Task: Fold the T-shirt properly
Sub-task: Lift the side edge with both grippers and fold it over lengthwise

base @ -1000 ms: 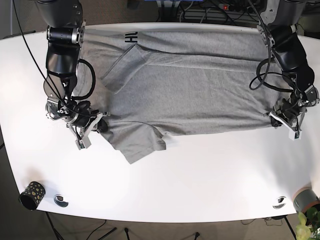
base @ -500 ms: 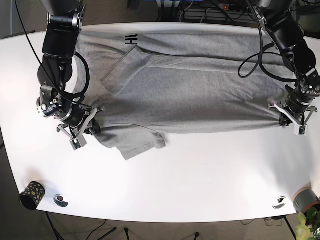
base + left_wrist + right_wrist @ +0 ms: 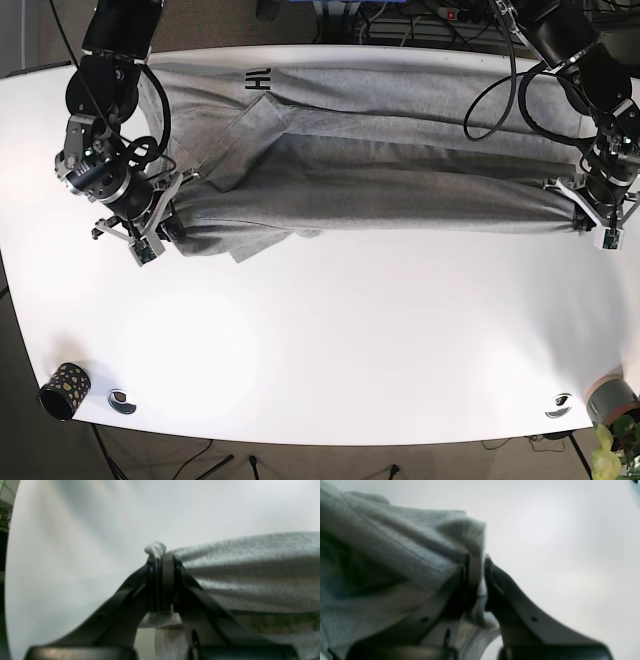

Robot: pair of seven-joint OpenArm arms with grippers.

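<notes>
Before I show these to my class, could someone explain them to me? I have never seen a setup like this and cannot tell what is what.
This is a robot with two arms working over a white table. The base view looks down from above; the other two pictures come from small cameras mounted on each arm's wrist, so they show each tool up close.

On the table lies a grey T-shirt, stretched out sideways. The left tool, at the right of the overhead view, is shut on one edge of the shirt; its wrist camera shows the fabric pinched between dark fingers. The right tool, at the left of the overhead view, is shut on the other end in the same way.

A small spotted cup stands near the table's front corner.
</notes>
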